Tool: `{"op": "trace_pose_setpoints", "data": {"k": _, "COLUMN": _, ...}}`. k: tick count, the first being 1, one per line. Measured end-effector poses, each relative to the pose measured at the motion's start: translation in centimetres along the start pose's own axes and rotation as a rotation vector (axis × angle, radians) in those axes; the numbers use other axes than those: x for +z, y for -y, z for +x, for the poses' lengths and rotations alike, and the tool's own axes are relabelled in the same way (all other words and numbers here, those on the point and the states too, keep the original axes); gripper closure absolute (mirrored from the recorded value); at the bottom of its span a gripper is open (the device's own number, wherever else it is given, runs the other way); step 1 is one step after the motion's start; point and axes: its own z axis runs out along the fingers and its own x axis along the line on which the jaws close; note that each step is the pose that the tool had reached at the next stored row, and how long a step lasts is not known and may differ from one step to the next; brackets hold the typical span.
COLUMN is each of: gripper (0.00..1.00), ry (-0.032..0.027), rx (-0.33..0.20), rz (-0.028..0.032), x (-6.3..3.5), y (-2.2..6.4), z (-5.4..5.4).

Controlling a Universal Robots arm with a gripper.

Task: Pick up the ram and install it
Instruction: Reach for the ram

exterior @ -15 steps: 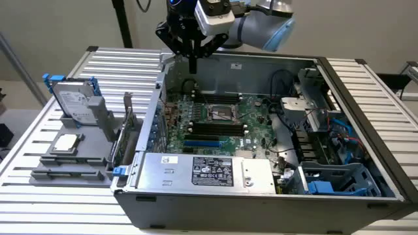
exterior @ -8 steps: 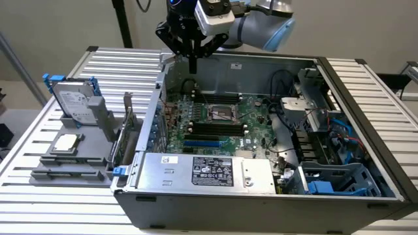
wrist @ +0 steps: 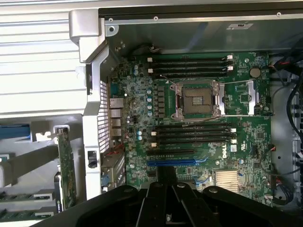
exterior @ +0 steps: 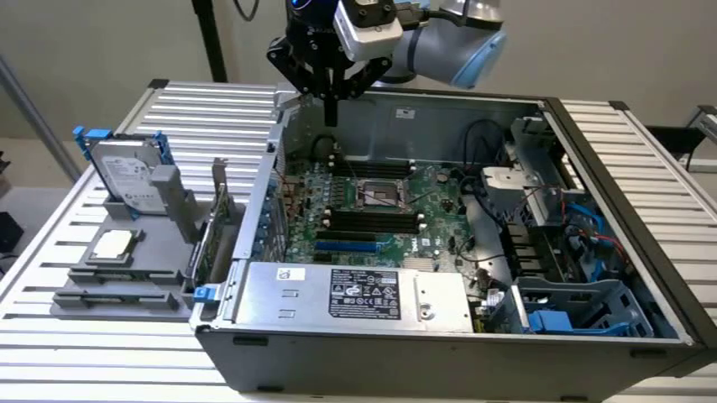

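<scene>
The ram (wrist: 23, 196) shows as thin green strips lying in the grey holder (exterior: 117, 285) outside the computer case, at the exterior view's left. My gripper (exterior: 332, 113) hangs above the case's rear wall, well away from the ram, with its black fingers (wrist: 156, 198) shut together and nothing between them. Below it lies the green motherboard (exterior: 370, 201), with long black memory slots (wrist: 194, 132) on both sides of the processor socket (wrist: 198, 99).
A tall green expansion card (wrist: 66, 165) stands upright in the holder beside the case wall. A hard drive (exterior: 126, 176) and a processor chip (exterior: 114, 245) also sit on the holder. The power supply (exterior: 353, 294) and a blue drive cage (exterior: 572, 311) fill the case's front.
</scene>
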Motion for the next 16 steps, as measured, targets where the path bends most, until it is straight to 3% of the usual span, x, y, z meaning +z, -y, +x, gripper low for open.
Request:
{"op": "trace_pose_setpoints", "data": {"k": 4, "gripper": 0.89, "ry": -0.0001, "rx": 0.000, "rz": 0.0002, "x": -0.03, "y": 0.28, "z": 0.3}}
{"op": "trace_pose_setpoints", "data": {"k": 16, "gripper": 0.89, "ry": -0.0001, "rx": 0.000, "rz": 0.0001, "x": -0.10, "y": 2.63, "z": 4.6}}
